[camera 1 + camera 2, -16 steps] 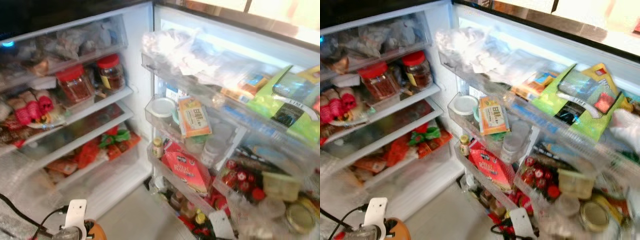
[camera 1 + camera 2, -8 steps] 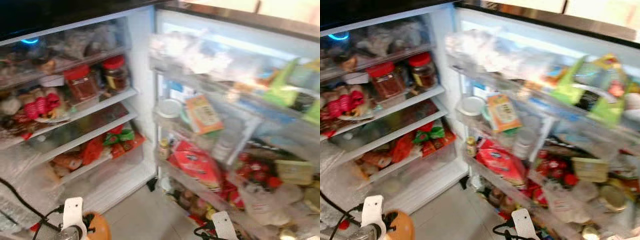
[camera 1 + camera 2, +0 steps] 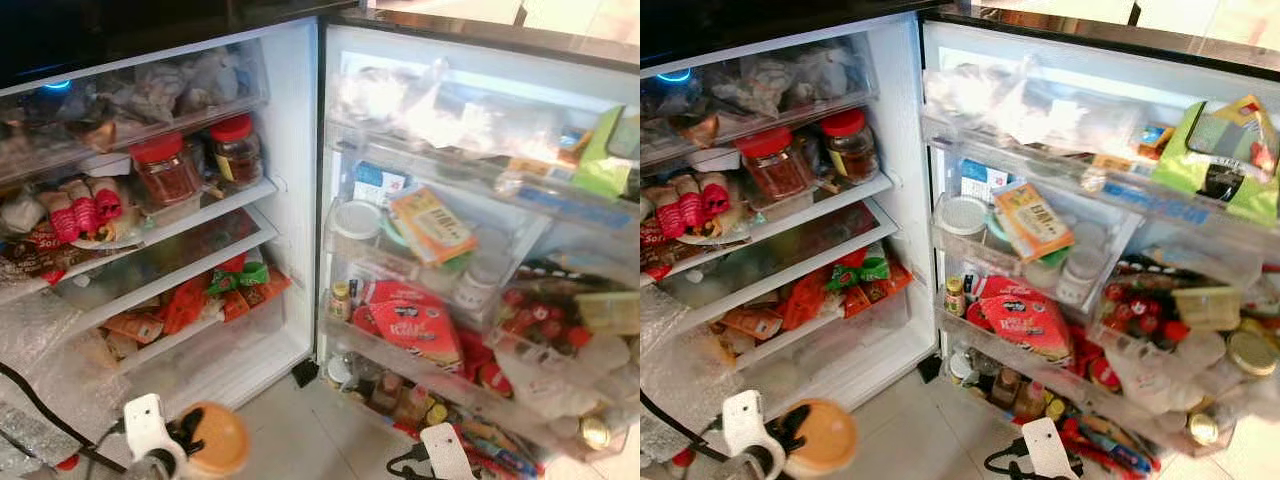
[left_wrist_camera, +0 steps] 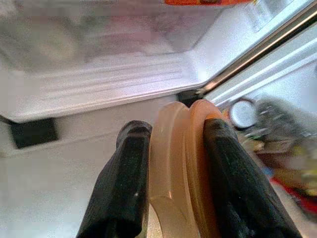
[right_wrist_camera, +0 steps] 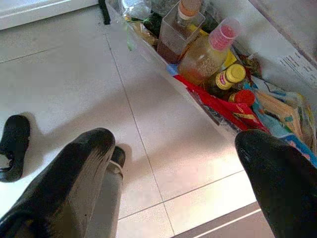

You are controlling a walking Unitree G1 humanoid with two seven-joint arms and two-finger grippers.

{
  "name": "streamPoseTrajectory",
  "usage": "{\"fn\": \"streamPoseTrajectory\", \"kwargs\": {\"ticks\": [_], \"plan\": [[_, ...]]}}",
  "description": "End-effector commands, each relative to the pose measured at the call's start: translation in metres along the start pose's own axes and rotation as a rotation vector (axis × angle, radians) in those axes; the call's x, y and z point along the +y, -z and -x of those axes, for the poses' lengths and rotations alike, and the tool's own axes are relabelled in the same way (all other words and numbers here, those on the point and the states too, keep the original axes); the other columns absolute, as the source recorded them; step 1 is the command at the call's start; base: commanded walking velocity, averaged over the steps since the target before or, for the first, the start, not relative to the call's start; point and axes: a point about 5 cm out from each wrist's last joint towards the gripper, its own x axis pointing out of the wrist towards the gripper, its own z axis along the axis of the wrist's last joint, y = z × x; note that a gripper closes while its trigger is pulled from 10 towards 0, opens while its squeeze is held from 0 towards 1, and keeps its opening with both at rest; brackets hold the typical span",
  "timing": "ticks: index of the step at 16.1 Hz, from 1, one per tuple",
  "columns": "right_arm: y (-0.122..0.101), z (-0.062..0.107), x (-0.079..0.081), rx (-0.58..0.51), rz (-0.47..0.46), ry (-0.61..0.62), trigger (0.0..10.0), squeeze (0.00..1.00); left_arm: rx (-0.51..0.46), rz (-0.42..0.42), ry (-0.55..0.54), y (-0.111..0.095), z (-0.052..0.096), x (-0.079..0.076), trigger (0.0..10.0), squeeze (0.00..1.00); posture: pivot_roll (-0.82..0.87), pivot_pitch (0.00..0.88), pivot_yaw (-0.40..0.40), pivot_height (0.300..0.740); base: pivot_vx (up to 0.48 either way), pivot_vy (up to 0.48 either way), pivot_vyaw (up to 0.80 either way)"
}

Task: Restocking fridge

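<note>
An open white fridge [image 3: 295, 200] with crowded glass shelves and packed door bins stands over a pale tiled floor [image 5: 74, 84]. Low before its bottom drawer, the left end effector [image 4: 168, 163] clamps a round orange-lidded container [image 3: 215, 438], peach-coloured and smooth. The right end effector [image 5: 168, 163] hangs spread wide and empty above the floor, beside the fridge's lowest door bin.

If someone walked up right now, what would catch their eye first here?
Probably the open, crammed fridge: two red-lidded jars side by side on an upper shelf, and a red snack bag in the lower door rack. Down low in front, the left gripper is shut on an orange lid.
</note>
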Motion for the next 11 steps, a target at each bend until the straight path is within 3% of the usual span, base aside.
{"fn": "streamPoseTrajectory", "kwargs": {"ticks": [1,2,4,8,11], "plan": [[-0.002,0.000,-0.002,-0.009,-0.001,0.013,10.0,0.00,-0.033,0.044,0.001,-0.003,0.000,0.002,10.0,0.00,-0.13,0.030,-0.030,0.740,0.000,0.000,0.00],[-0.002,0.000,-0.001,-0.010,-0.003,0.007,10.0,0.00,-0.138,0.083,0.057,-0.032,-0.018,-0.032,10.0,0.00,-0.14,0.038,-0.032,0.740,0.000,0.000,0.00],[-0.002,0.000,0.001,-0.012,-0.004,-0.006,10.0,0.00,-0.314,0.103,0.182,-0.093,-0.036,-0.093,10.0,0.00,-0.13,0.047,-0.036,0.740,0.000,0.000,0.00],[-0.004,-0.001,0.004,-0.011,-0.001,-0.018,10.0,0.00,-0.449,0.220,0.281,-0.122,-0.032,-0.106,10.0,0.00,-0.14,0.058,-0.040,0.740,0.000,0.000,0.00],[-0.003,-0.001,0.004,-0.008,-0.001,-0.014,10.0,0.00,-0.504,0.255,0.343,-0.134,-0.028,-0.109,10.0,0.00,-0.14,0.058,-0.040,0.740,0.000,0.000,0.00]]}}
